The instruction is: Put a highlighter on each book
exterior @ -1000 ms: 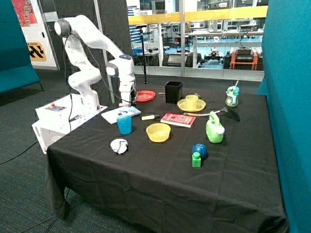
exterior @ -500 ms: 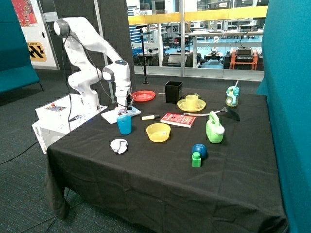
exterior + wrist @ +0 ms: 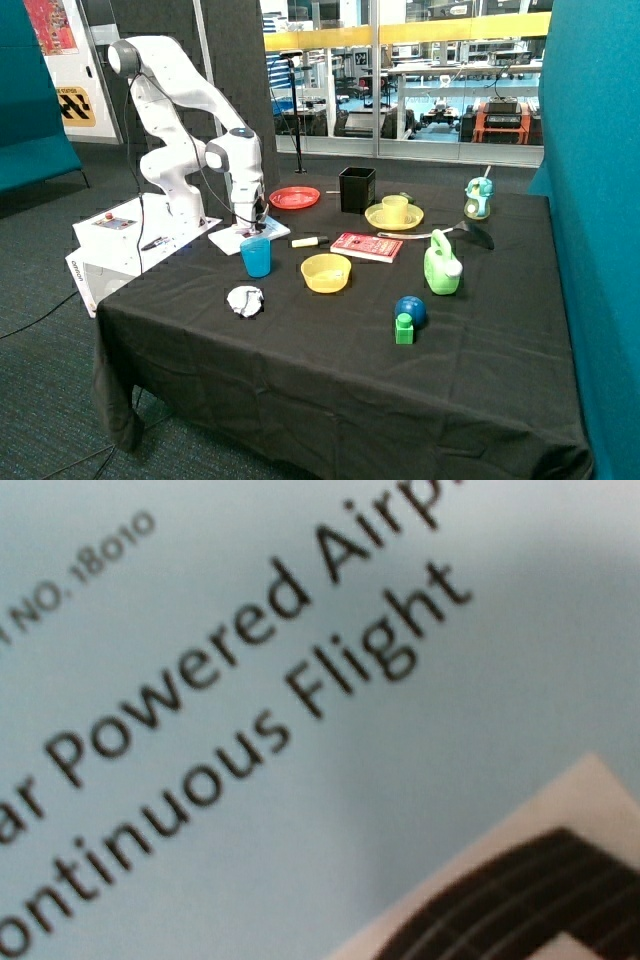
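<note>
The pincer (image 3: 250, 226) is down on the white book (image 3: 249, 236) at the table's (image 3: 330, 350) far left edge; whether it is open or holding anything cannot be told. The wrist view is filled by the book's pale blue cover (image 3: 250, 710). A blue cup (image 3: 256, 257) stands just in front. A highlighter (image 3: 308, 241) lies on the cloth between the white book and the red book (image 3: 366, 246).

Black-clothed table (image 3: 330, 350) with books (image 3: 366, 246), bowls (image 3: 326, 272), cups (image 3: 256, 257).
</note>
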Tool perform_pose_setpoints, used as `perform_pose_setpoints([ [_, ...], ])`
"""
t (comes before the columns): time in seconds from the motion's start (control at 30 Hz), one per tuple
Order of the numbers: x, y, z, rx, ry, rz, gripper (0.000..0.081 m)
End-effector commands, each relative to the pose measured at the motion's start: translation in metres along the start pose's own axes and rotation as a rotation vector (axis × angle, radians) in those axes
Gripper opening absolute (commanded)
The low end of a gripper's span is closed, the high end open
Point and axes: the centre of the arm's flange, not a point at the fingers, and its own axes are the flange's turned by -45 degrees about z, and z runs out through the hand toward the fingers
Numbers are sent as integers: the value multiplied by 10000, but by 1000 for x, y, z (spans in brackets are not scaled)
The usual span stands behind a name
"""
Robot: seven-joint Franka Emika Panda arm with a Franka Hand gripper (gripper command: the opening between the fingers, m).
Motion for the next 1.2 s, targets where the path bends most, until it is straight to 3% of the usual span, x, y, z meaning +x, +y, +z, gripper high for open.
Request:
perform_pose_setpoints([
  [0.0,-5,3,4,1,-7,-7,0],
  [0.1,-6,4,5,1,-7,5,20],
  [0.13,-6,4,5,1,-7,16,82],
  [0.2,-7,4,6,1,-7,41,302],
  [0.27,-7,4,5,1,-7,-23,417],
  [0.5,-6,3,2,1,-7,-112,555],
  [0.7,-6,2,2,1,-7,-113,618],
  [0.87,-7,1,1,1,-7,-96,564],
  [1.17,-6,0,-3,1,-7,-105,654],
])
